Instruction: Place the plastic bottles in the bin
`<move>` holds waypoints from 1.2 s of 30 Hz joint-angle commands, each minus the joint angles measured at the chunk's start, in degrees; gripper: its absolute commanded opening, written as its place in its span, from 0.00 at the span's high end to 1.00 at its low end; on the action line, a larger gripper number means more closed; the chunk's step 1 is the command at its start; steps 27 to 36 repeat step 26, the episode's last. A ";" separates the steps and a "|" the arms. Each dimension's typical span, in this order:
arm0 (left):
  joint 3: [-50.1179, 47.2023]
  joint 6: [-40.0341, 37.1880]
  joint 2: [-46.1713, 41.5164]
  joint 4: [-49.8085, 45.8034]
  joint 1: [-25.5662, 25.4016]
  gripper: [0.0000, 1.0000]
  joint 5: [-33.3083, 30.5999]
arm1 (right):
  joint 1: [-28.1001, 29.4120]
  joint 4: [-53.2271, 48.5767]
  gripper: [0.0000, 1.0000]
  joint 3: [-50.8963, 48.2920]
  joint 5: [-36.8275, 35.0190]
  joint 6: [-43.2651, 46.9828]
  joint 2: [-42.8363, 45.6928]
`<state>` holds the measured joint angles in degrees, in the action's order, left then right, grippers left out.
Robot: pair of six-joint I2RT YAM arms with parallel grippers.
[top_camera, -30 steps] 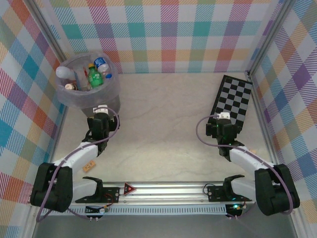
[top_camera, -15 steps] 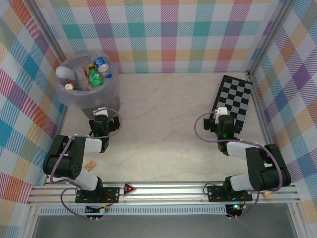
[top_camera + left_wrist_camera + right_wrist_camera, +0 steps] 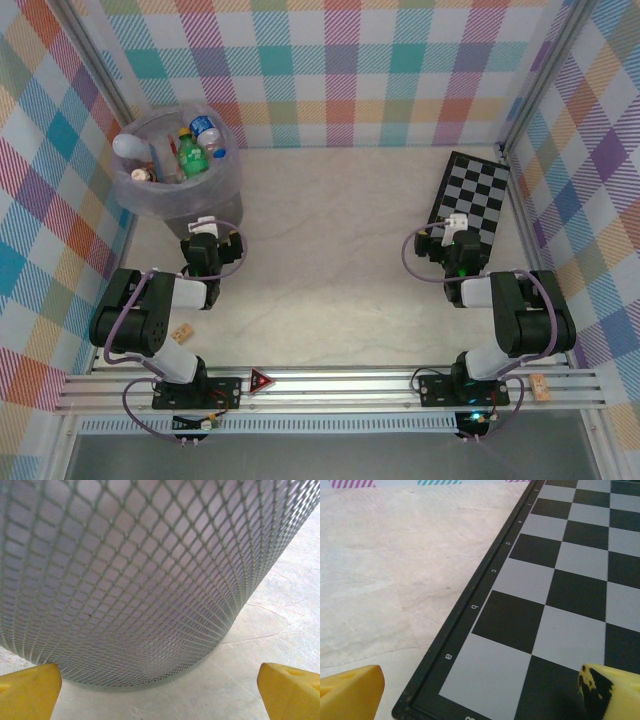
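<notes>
Top external view: arms pulled back, bottles binned.
Small clear, green and red-labelled plastic bottles (image 3: 190, 152) lie inside the round translucent grey bin (image 3: 195, 205). Both arms have just folded back: left jaws released just beside the bin, right jaws released well apart from it, so the task looks finished.

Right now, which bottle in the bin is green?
The green bottle in the middle of the bin, just left of the clear blue-capped bottle. No other bottle there is green.
</notes>
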<state>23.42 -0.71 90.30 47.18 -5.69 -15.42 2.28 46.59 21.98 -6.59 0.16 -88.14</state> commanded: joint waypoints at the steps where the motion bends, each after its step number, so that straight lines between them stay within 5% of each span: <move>1: -0.73 0.32 0.22 3.93 0.16 0.00 0.79 | -0.41 1.62 0.01 1.14 2.20 -1.14 0.40; 36: -0.68 0.27 0.23 3.89 0.07 0.00 0.74 | -1.12 0.70 0.01 1.62 3.97 -1.40 0.19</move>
